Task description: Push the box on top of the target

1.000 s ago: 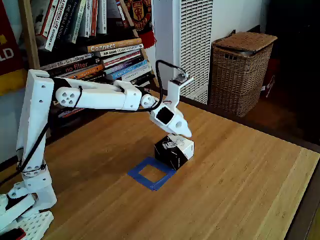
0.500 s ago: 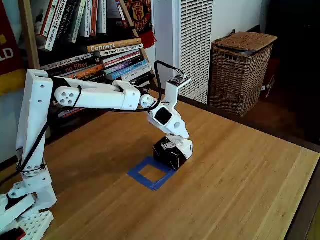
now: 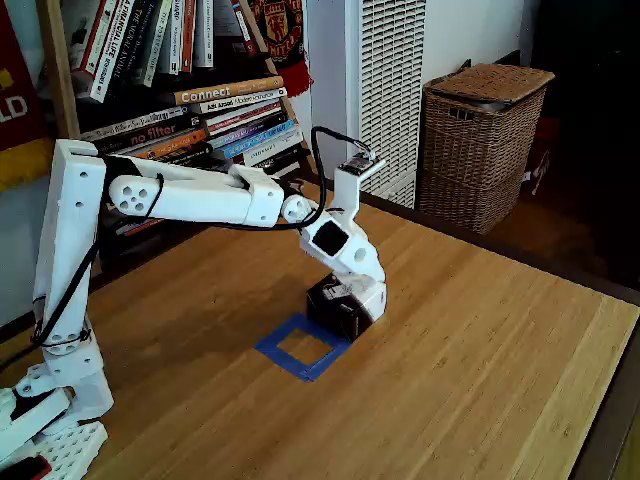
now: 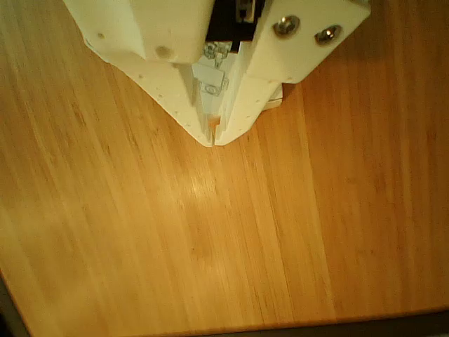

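Note:
The box, black-sided with a white top, stands on the wooden table in the fixed view. Its near-left corner reaches the far-right edge of the target, a square outline of blue tape. My gripper points down against the box's far-right side and covers much of its top. Seen from the other view, the gripper is shut, its white fingers meeting at a thin slit just above bare wood. The box is hidden behind the fingers there.
A wicker basket stands on the floor beyond the table's far-right edge. Stacked books fill a shelf behind the arm, beside a white slatted unit. The arm's base sits at the near left.
The gripper has dropped lower against the box's far side. The box has slid slightly to the near left, closer onto the tape's edge.

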